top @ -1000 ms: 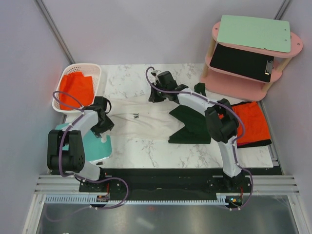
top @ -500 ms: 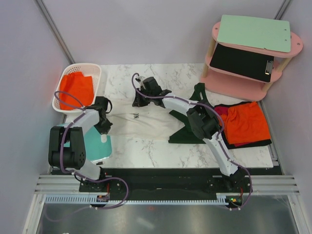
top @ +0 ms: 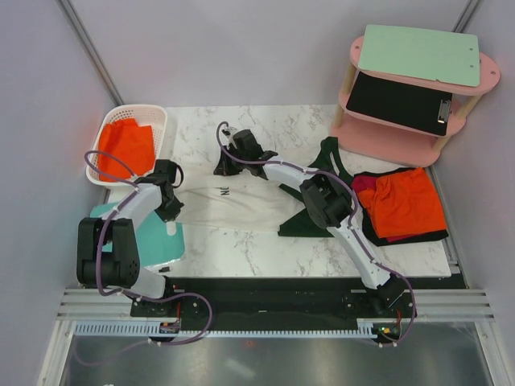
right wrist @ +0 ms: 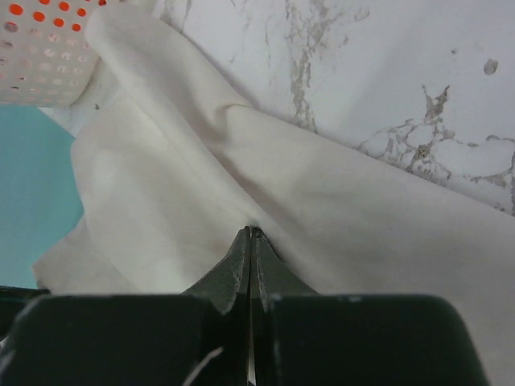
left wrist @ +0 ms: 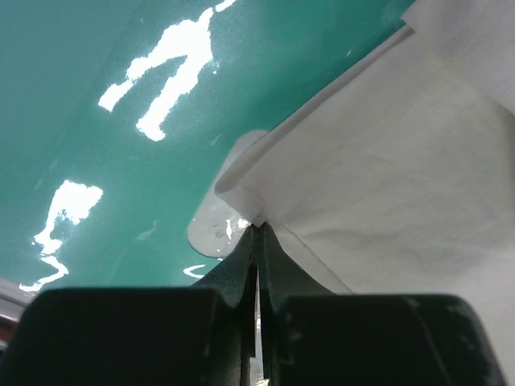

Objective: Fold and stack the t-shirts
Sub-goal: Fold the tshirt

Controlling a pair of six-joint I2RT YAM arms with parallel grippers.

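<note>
The cream-white t-shirt [top: 237, 205] lies spread across the marble table, small dark lettering on its chest. My left gripper [top: 172, 212] is at its left end, shut on a corner of the hem [left wrist: 257, 225] above a teal board. At the shirt's far edge my right gripper [top: 222, 166] is shut on a pinched fold of the same cloth [right wrist: 255, 233]. To the right the dark green t-shirt [top: 315, 211] lies crumpled, partly under the right arm.
A white basket [top: 135, 108] with orange cloth stands at the back left, its holed wall [right wrist: 40, 48] close to the right gripper. The teal board [top: 157, 241] lies front left. A pink two-tier shelf [top: 394, 122] stands back right, with orange cloth [top: 406, 201] on black cloth in front of it.
My left gripper has shut on the white shirt's corner. My right gripper has moved left along the shirt's far edge, pulling the pinched cloth with it.
</note>
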